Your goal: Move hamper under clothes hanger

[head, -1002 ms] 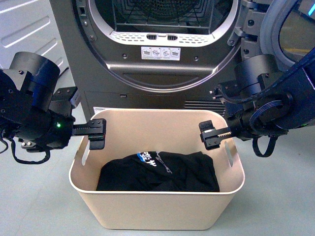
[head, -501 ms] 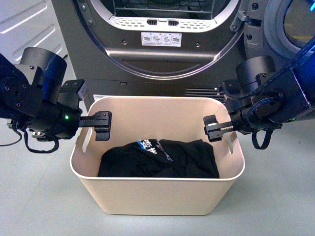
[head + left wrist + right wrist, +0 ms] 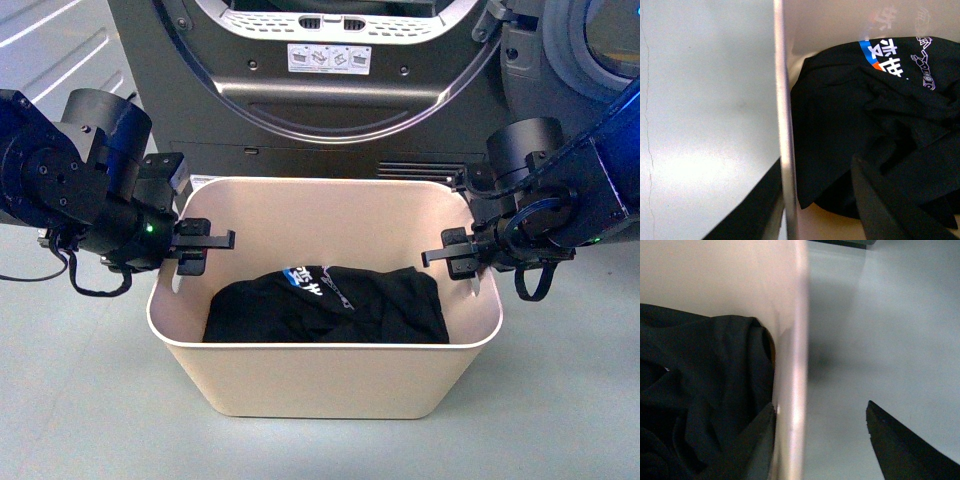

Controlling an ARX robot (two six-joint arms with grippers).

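Grey dryer (image 3: 250,130) stands just behind the cream hamper (image 3: 330,375), which holds a black shirt (image 3: 330,310). My left pincer (image 3: 205,250) and right pincer (image 3: 455,258) straddle the hamper's side walls, jaws apart.

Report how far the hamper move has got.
Done: left gripper and right gripper each straddle a side wall of the hamper, jaws open. In hand: the grasp, not yet closed. Left: moving it from the front-loading machine to the clothes hanger, not in view.
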